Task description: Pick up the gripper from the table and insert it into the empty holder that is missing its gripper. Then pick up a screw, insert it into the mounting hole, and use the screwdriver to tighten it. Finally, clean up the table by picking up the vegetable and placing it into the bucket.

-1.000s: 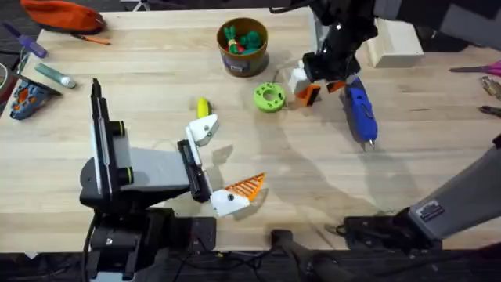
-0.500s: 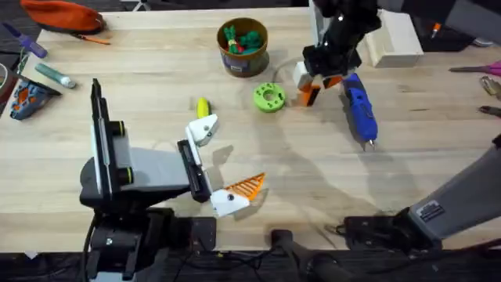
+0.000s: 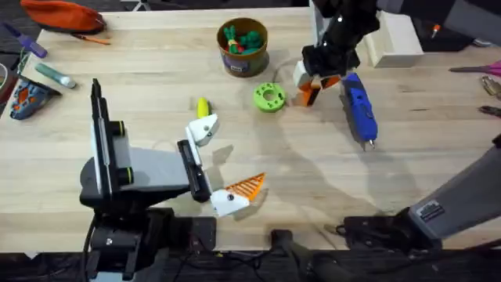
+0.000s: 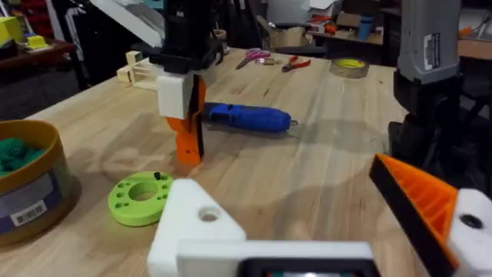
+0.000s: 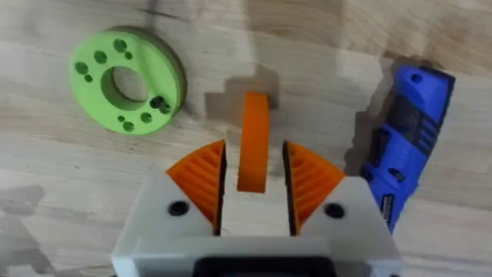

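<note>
1. While the right gripper (image 5: 254,181) hangs low over the table (image 3: 313,180), the orange gripper (image 5: 253,150) sits squarely between its pads (image 5: 201,175), jaws narrow around it, contact hard to tell.
2. Just beside it lie the green disc (image 5: 127,81) and the screwdriver (image 5: 406,135).
3. Over at the near side, the left gripper (image 3: 221,160) stands wide, its bare holder (image 3: 203,129) near the corn (image 3: 203,106).
4. Bucket (image 3: 243,47) sits at the far edge.

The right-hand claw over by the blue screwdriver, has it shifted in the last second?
Yes. The right gripper has drifted away from the arms' bases and slightly toward the blue screwdriver, which lies unmoved, with the orange gripper between its pads.
</note>
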`<state>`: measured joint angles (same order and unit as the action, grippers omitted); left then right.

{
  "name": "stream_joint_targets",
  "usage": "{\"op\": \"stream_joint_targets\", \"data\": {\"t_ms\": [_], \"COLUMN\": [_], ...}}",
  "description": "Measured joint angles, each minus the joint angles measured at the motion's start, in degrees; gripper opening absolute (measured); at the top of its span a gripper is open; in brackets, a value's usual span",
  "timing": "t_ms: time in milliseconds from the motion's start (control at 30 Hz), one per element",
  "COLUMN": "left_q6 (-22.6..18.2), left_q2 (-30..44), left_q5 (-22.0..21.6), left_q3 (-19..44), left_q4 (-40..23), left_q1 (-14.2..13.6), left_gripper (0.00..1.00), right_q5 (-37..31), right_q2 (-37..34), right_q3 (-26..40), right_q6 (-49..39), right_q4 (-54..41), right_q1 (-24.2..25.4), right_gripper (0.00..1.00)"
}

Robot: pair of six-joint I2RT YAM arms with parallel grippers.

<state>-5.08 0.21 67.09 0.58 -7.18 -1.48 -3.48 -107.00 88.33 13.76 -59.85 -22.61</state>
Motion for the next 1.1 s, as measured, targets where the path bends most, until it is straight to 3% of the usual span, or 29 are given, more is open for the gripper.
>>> {"op": "stream_joint_targets", "data": {"t_ms": [433,667,967,1100], "left_q6": [0.0,0.0,0.0,0.0], "left_q2": [0.0,0.0,0.0,0.0], "left_q5": [0.0,0.0,0.0,0.0], "left_q3": [0.0,0.0,0.0,0.0], "left_q4": [0.0,0.0,0.0,0.0], "left_q1": [0.0,0.0,0.0,0.0], "left_gripper": [0.985,0.985,0.985,0.985], "right_q5": [1.4,1.4,1.4,1.4], "right_q2": [0.0,0.0,0.0,0.0], "right_q3": [0.0,0.0,0.0,0.0], "right_q6": [0.2,0.2,0.2,0.1], "right_q4": [-1.1,-1.2,-1.4,-1.4], "right_q1": [0.0,0.0,-0.2,-0.2], "right_gripper": [0.406,0.350,0.053,0.015]}}
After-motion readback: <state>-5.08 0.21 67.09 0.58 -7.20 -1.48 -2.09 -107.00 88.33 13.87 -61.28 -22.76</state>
